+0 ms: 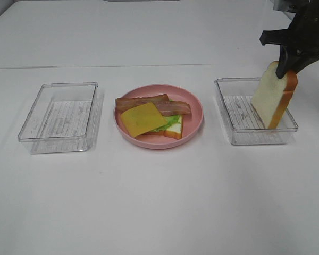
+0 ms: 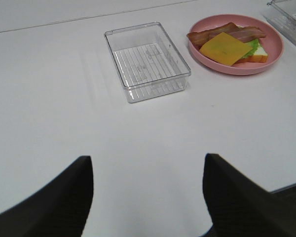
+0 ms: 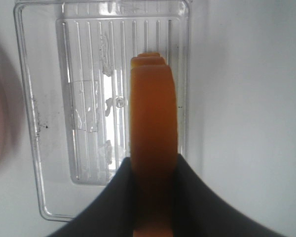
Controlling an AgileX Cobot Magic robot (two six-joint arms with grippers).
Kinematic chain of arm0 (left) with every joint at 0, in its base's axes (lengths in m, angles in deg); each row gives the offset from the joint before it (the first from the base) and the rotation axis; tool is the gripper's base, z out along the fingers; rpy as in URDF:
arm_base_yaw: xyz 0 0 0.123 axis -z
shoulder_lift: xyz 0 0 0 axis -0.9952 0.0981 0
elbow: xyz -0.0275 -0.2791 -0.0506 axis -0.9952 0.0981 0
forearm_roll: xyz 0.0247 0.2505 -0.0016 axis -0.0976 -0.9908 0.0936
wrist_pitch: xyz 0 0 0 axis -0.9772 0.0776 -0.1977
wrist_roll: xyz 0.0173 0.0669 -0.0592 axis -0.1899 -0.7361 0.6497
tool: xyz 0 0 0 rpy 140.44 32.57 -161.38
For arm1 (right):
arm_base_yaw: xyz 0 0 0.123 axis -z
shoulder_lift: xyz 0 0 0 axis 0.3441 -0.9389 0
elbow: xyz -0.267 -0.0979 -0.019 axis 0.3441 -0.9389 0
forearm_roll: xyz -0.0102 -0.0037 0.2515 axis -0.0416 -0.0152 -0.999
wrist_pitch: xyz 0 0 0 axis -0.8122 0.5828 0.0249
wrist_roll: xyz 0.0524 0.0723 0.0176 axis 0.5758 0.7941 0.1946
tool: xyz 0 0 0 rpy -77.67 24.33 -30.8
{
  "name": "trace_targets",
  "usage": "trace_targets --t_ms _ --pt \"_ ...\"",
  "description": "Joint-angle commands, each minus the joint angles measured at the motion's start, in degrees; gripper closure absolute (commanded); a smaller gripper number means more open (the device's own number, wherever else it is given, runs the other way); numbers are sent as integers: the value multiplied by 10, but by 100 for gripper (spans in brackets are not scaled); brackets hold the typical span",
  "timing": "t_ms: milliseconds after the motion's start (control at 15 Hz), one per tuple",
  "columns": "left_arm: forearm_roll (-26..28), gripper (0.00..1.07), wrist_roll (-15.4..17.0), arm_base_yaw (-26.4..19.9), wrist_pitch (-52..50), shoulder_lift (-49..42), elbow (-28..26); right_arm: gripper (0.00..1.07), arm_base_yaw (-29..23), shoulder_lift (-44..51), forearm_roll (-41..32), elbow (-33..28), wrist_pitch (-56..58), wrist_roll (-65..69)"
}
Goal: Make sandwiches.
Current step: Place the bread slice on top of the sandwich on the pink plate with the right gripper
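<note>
From the high camera, the right black pincer (image 1: 285,68) grips a white bread slice with orange-brown crust (image 1: 273,95), tilted over the right clear plastic tray (image 1: 229,114). The partial sandwich stack (image 1: 154,117) lies on the round pink plate (image 1: 194,103).

The left wrist view shows the left pincer (image 2: 147,197) spread wide, empty, above the white surface (image 2: 49,98).

In the right wrist view, its fingers (image 3: 192,192) clamp the slice's crust edge.

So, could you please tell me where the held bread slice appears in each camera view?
Exterior high: held bread slice at far right, gripped on edge over the right tray.
Left wrist: not in view.
Right wrist: crust edge at centre, between the fingers.
Shared landmark: the right tray; the pink plate links exterior and left wrist.
</note>
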Motion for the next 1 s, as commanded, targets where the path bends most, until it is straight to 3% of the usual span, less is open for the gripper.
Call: trace_targets --t_ms 67,333,667,800,867,1000 --pt "-2 45 -1 1 -7 -13 2 107 -1 29 -28 3 6 -6" --pt "-2 45 -1 1 -7 -13 2 107 -1 80 -119 3 6 -32" --pt "-2 45 -1 1 -7 -13 2 107 -9 93 -290 -8 14 -87" --pt "-2 45 -1 1 -7 -13 2 107 -22 93 -359 -41 -12 -110" --pt "-2 45 -1 1 -7 -13 2 107 -42 93 -411 -89 -49 -131" --pt "-2 45 -1 1 -7 -13 2 107 -68 93 -450 -138 -97 -150"
